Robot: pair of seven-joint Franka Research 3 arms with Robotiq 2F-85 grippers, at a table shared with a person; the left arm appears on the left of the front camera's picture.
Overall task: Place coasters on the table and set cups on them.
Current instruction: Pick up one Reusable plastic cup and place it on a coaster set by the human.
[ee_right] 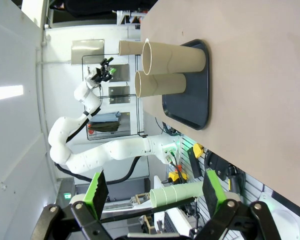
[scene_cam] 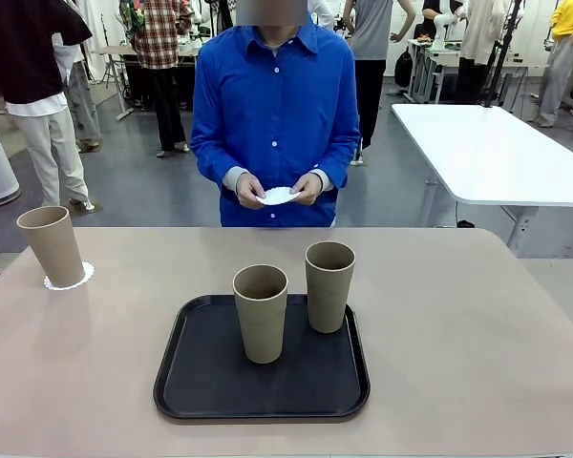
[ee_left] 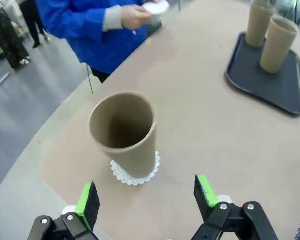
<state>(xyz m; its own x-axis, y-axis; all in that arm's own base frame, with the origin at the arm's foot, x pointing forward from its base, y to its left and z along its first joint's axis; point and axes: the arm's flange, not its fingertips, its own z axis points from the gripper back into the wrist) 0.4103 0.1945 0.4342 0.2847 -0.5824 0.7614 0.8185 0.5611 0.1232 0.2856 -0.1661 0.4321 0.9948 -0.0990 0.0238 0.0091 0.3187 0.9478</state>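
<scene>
Left gripper [ee_left: 146, 197] jaws apart, empty — cup [ee_left: 124, 132] on coaster [ee_left: 135, 176] just ahead of it. Right gripper [ee_right: 155, 192] jaws apart, empty — black tray [ee_right: 195, 107] with two cups [ee_right: 175, 56] well beyond it

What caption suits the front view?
One cup stands on a coaster; two cups wait on the black tray; a person holds another coaster.

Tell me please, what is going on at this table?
One cup stands on a coaster at the table's left side. Two more cups wait on the black tray. The person holds another coaster. The left gripper and the right gripper are open and hold nothing.
</scene>
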